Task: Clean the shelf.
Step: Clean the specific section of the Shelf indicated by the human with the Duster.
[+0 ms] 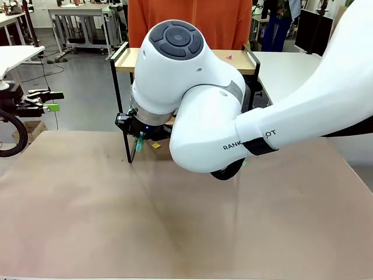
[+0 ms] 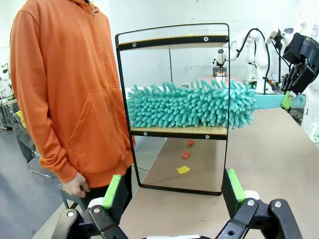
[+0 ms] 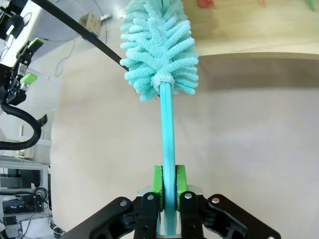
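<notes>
The handle of the teal duster (image 3: 159, 47) was pinched by the right claw (image 3: 168, 180). Its head was laid on the lower board of the shelf (image 2: 172, 42), which stood at the far side of the worktop (image 1: 175, 221). The left claw (image 2: 173, 186) was spread wide, empty.

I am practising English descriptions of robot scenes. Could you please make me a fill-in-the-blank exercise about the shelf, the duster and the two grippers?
1. The right gripper holds the teal duster by its ____.
2. The duster's fluffy head lies on the ____ board of the shelf.
3. The left gripper has its jaws ____.
4. The person by the shelf wears an ____ hoodie.

Missing words: handle; lower; open; orange.
</notes>
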Controlling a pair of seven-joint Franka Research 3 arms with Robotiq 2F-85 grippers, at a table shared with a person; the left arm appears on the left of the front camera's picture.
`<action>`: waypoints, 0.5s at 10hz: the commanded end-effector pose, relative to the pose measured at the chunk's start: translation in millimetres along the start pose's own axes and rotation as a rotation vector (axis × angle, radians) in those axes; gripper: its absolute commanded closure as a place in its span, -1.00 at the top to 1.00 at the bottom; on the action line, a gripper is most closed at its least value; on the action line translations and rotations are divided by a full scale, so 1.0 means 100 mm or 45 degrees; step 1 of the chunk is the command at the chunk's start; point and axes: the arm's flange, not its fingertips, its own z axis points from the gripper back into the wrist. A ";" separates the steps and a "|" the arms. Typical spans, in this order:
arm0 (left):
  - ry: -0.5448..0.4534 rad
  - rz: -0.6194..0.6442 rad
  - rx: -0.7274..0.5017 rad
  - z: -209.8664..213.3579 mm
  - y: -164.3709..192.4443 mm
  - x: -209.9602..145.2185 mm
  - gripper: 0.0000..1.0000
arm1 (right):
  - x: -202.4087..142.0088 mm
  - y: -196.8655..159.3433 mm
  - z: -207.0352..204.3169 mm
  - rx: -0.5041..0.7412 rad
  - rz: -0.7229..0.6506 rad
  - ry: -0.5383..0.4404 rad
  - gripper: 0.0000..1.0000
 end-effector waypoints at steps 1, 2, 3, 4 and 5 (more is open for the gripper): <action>-0.001 -0.015 0.011 -0.01 -0.02 0.03 1.00 | 0.02 0.00 0.07 0.006 0.008 -0.028 -0.74; -0.001 -0.015 0.011 -0.01 -0.02 0.03 1.00 | 0.00 0.00 0.00 0.000 0.000 0.000 -0.74; -0.001 -0.015 0.011 -0.01 -0.02 0.03 1.00 | 0.10 -0.14 0.06 -0.046 -0.043 0.011 -0.74; -0.001 -0.015 0.011 -0.01 -0.02 0.03 1.00 | 0.18 -0.29 0.14 -0.069 -0.078 0.009 -0.74; -0.001 -0.015 0.011 -0.01 -0.02 0.03 1.00 | 0.25 -0.47 0.20 -0.088 -0.096 0.021 -0.74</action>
